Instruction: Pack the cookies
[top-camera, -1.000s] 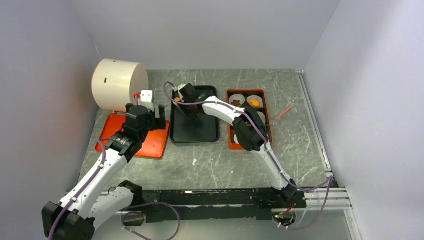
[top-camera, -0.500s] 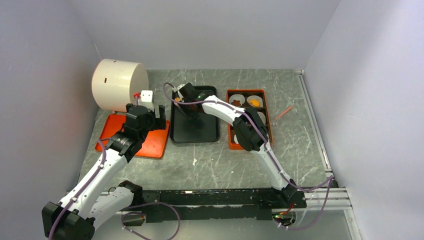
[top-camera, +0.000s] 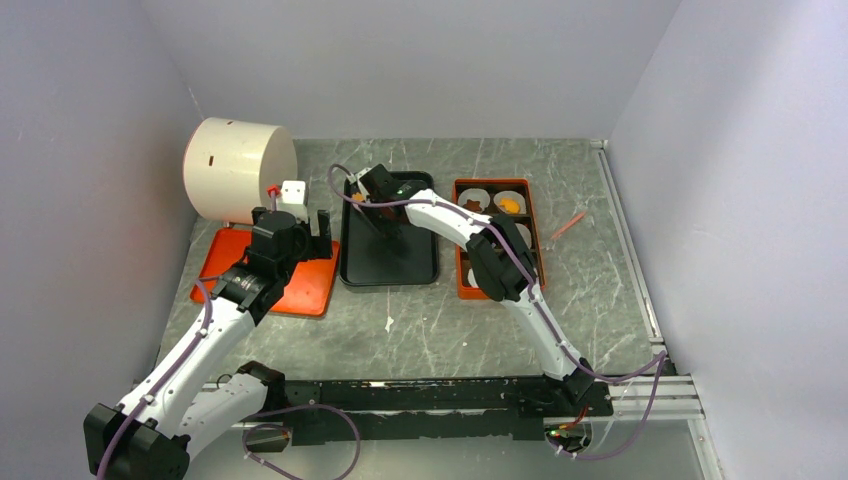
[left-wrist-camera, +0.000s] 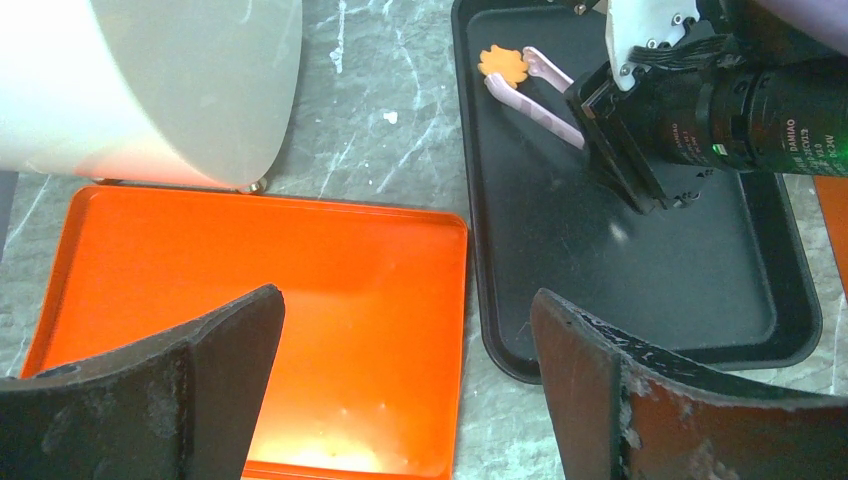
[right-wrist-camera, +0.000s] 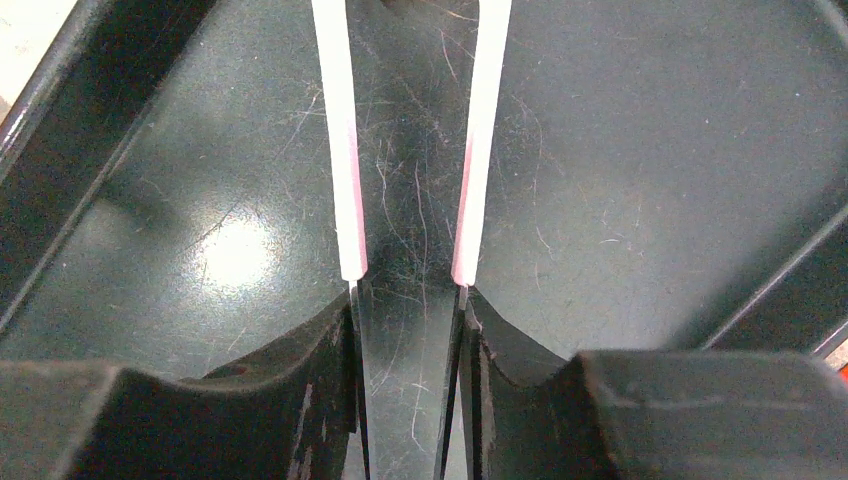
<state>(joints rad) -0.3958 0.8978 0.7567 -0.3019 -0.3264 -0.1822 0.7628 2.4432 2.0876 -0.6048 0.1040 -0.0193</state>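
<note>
An orange flower-shaped cookie (left-wrist-camera: 503, 65) lies at the far left corner of the black tray (top-camera: 392, 262). My right gripper (top-camera: 378, 192) is shut on pink-white tweezers (left-wrist-camera: 545, 95), whose two arms (right-wrist-camera: 342, 150) stand slightly apart over the tray floor. In the left wrist view the tweezer tips lie at the cookie, one each side. More cookies sit in white paper cups in the orange box (top-camera: 464, 288): an orange one (top-camera: 510, 205) and a brown one (top-camera: 470, 207). My left gripper (left-wrist-camera: 405, 340) is open and empty above the orange tray (left-wrist-camera: 260, 300).
A big white cylinder (top-camera: 240, 170) stands at the back left, next to the orange tray. The small white block (top-camera: 293, 192) beside it is part of my left gripper. A thin pink stick (top-camera: 567, 226) lies on the table right of the orange box.
The right arm's elbow has shifted a little to the left. The left arm has not moved.
</note>
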